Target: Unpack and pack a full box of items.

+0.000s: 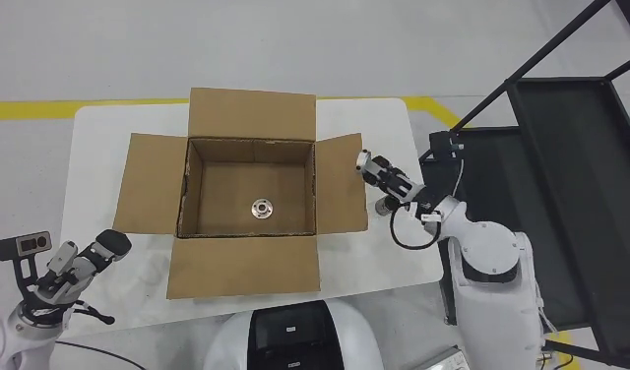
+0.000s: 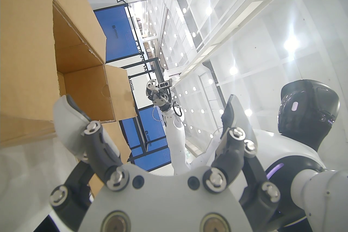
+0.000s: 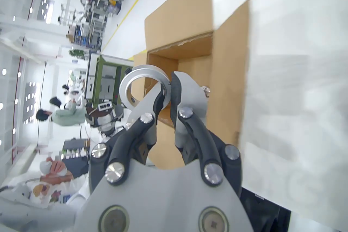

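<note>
The box (image 1: 252,112) sits open in the middle of the table (image 1: 394,124), its four flaps spread outward; on its floor, near the middle, lies one small round metal part (image 1: 262,209). The right gripper (image 3: 168,89) hovers over the box's right flap, just outside the opening; its fingers are nearly closed, pinching the rim of a metal ring (image 3: 141,72), one finger inside the ring and one outside. The left gripper (image 2: 149,108) is at the table's near left corner, well apart from the box and pointing toward it; its fingers stand wide apart with nothing between them. A dark rack (image 1: 561,173) stands just beside the table on the right.
</note>
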Controlling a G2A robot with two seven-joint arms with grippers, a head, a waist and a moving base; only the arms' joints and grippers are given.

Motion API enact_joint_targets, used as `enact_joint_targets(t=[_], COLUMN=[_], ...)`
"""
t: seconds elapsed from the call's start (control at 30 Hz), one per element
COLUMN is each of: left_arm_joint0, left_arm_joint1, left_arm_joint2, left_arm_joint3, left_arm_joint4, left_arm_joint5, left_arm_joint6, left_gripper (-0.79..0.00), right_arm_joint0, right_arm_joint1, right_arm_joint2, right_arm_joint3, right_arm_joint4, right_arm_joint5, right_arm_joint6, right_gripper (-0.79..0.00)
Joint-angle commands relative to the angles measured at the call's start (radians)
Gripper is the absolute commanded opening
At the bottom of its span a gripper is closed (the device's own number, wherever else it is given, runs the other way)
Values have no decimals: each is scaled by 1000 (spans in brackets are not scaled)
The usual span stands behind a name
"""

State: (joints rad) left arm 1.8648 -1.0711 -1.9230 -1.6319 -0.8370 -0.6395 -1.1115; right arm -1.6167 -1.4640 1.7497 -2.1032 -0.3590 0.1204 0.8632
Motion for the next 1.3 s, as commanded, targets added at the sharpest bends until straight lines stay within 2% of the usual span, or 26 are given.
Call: enact_joint_targets(t=[0.0, 0.13, 0.27, 0.37, 0.57, 0.77, 1.03, 1.17, 1.27], left_arm_joint0=[0, 0, 0, 0, 0, 0, 0, 0, 0], left_arm_joint1=[0, 0, 0, 0, 0, 0, 0, 0, 0], left_arm_joint2=[0, 0, 0, 0, 0, 0, 0, 0, 0], left_arm_joint3=[0, 0, 0, 0, 0, 0, 0, 0, 0], left_arm_joint4=[0, 0, 0, 0, 0, 0, 0, 0, 0], left_arm_joint5=[0, 0, 0, 0, 0, 0, 0, 0, 0], left_arm_joint6=[0, 0, 0, 0, 0, 0, 0, 0, 0], left_gripper=[0, 0, 0, 0, 0, 0, 0, 0, 0], right_arm_joint0=[-5, -4, -13, 1, 38, 67, 105, 113, 124], right_arm_joint1=[4, 14, 28, 36, 44, 54, 63, 65, 63], right_arm_joint2=[54, 93, 107, 111, 107, 63, -25, -67, -93], right_arm_joint3=[35, 114, 192, 271, 417, 537, 622, 637, 647], right_arm_joint4=[-1, -36, -137, -217, -274, -409, -617, -692, -687], right_arm_joint5=[27, 57, 72, 95, 143, 170, 205, 215, 225], right_arm_joint6=[-37, -65, -57, -85, -167, -218, -257, -254, -245], right_gripper=[-785, -785, -785, -785, -785, -785, -785, -785, -785])
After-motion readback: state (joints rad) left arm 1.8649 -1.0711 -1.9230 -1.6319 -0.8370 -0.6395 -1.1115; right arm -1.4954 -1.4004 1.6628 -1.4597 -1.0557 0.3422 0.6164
